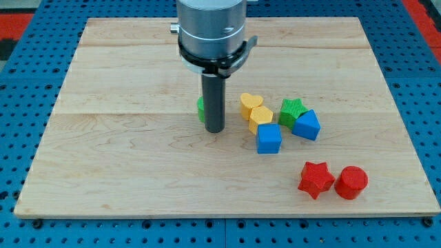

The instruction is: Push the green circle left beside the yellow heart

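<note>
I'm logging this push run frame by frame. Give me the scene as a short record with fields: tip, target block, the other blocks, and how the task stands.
tip: my tip on the wooden board, at the view's left of the block cluster
green circle: green block mostly hidden behind the rod, shape unclear
yellow heart: yellow heart at the view's right of the rod
nearby: yellow block, blue cube, green star, blue block
lower right: red star, red cylinder
task state: green block lies left of the heart, rod between them
</note>
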Controlling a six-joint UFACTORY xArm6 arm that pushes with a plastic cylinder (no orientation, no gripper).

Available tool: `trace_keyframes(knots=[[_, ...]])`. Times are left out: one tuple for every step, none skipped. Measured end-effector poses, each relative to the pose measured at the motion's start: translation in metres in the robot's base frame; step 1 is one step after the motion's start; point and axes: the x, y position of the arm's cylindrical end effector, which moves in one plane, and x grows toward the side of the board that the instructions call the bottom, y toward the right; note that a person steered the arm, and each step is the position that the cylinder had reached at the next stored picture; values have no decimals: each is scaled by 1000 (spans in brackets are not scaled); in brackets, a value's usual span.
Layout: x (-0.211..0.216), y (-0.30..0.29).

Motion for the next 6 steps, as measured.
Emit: trace_keyframes(knots=[[4,-49],[-9,-75],[-22,-26],[-21,22],[-27,-11],[-66,14]])
